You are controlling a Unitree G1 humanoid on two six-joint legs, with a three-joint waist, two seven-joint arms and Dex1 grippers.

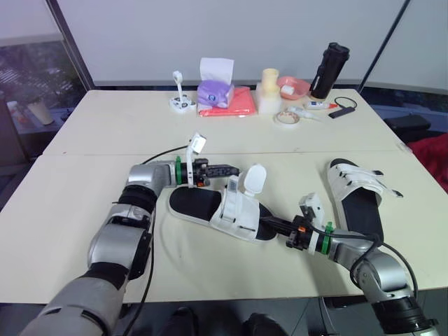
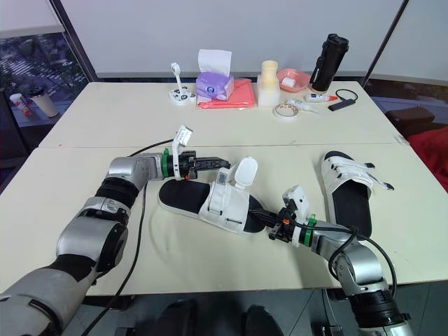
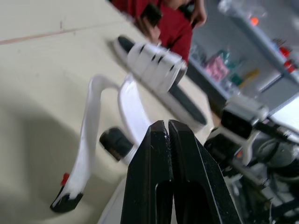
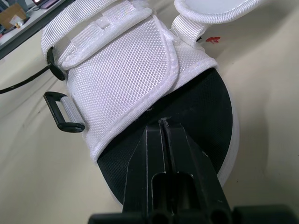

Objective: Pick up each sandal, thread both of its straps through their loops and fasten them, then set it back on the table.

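The near sandal point(image 1: 224, 210) lay unfastened; right of it, the other sandal point(image 1: 364, 210) looked done (straps point(image 1: 358, 180) across). Left gripper point(image 1: 235, 170) and right gripper point(image 1: 267, 223) sat pressed together, empty, the left above the near sandal's middle, the right at one end.

1. The first sandal point(image 1: 210, 208) has a black footbed and a white mesh upper. It lies flat mid-tabletop point(image 1: 70, 196), its length running from 10 o'clock to 4 o'clock. One strap point(image 1: 253, 179) stands up loose, and a black loop point(image 4: 63, 114) sits empty at its side.
2. The second sandal point(image 1: 358, 196) lies flat, well apart at the first's 3 o'clock. White straps cross its black footbed.
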